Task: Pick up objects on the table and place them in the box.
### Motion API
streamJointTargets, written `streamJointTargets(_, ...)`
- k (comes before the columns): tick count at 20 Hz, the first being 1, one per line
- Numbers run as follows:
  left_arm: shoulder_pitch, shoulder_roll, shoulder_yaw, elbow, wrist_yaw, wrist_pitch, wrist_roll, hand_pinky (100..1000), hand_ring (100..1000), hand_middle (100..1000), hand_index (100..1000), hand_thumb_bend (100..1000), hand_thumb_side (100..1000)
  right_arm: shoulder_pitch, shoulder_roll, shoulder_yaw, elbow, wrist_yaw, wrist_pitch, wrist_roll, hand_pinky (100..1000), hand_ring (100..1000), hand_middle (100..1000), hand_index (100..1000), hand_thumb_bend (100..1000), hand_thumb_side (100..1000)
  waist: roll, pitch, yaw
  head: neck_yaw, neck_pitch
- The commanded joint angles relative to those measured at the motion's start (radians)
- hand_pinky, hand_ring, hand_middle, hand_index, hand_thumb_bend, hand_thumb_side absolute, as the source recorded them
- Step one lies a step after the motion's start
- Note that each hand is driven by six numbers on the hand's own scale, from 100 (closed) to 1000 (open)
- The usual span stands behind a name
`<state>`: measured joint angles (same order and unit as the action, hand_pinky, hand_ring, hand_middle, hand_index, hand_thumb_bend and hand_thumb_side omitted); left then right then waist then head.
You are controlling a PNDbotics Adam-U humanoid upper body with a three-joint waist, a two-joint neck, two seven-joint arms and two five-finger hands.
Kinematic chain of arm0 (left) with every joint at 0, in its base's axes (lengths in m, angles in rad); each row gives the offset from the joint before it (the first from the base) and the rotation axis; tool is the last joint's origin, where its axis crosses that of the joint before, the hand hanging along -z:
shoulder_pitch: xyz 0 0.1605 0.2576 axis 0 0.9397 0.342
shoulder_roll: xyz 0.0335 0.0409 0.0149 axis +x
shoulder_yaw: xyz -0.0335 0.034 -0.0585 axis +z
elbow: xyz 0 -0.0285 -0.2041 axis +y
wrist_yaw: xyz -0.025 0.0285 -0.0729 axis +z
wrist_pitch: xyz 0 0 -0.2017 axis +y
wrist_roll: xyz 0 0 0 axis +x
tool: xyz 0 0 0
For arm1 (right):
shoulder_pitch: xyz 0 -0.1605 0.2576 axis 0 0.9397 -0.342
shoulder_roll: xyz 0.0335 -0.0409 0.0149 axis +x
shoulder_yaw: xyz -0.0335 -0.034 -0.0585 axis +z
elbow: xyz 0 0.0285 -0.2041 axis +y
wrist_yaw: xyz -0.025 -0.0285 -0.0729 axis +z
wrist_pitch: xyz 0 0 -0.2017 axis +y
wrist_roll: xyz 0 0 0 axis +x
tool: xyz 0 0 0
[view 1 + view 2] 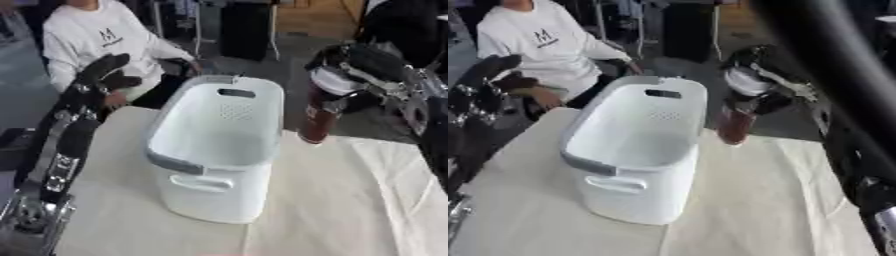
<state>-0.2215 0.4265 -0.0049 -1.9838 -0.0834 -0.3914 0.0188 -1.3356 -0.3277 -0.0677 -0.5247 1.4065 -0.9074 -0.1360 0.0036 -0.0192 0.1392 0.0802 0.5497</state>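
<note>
A tall white basket [219,165] with a grey rim stands in the middle of the cream-covered table. Nothing shows on the part of its inside that I can see. My right hand [346,75] hangs just right of the basket's far end, its fingers curled round the white cap end of a dark red bottle [317,122]. The bottle hangs upright below the hand, its base a little above the cloth, beside the basket's rim and outside it. My left hand [107,70] is raised at the upper left, fingers straight, holding nothing.
The cream cloth [350,200] covers the table to the right and front of the basket, with folds at the right. My left arm [61,150] runs along the table's left edge. A person in a white top sits beyond the far edge.
</note>
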Motion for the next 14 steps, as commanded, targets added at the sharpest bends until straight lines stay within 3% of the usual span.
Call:
streamJointTargets(1, -0.006, 0.026, 0.008, -0.016, 0.0, 0.004, 0.003, 1000, 780, 927, 1000, 432, 1000, -0.049, -0.029, -0.011, -0.022, -0.014, 0.0, 0.007, 100, 100, 100, 149, 209, 314, 0.001, -0.017, -0.002, 0.014, -0.004)
streamJointTargets(14, -0.005, 0.027, 0.01, -0.016, -0.001, 0.007, 0.012, 1000, 782, 927, 1000, 420, 1000, -0.09, -0.029, -0.014, -0.031, -0.049, 0.013, 0.023, 100, 100, 100, 148, 219, 303, -0.004, -0.03, -0.005, 0.023, -0.001)
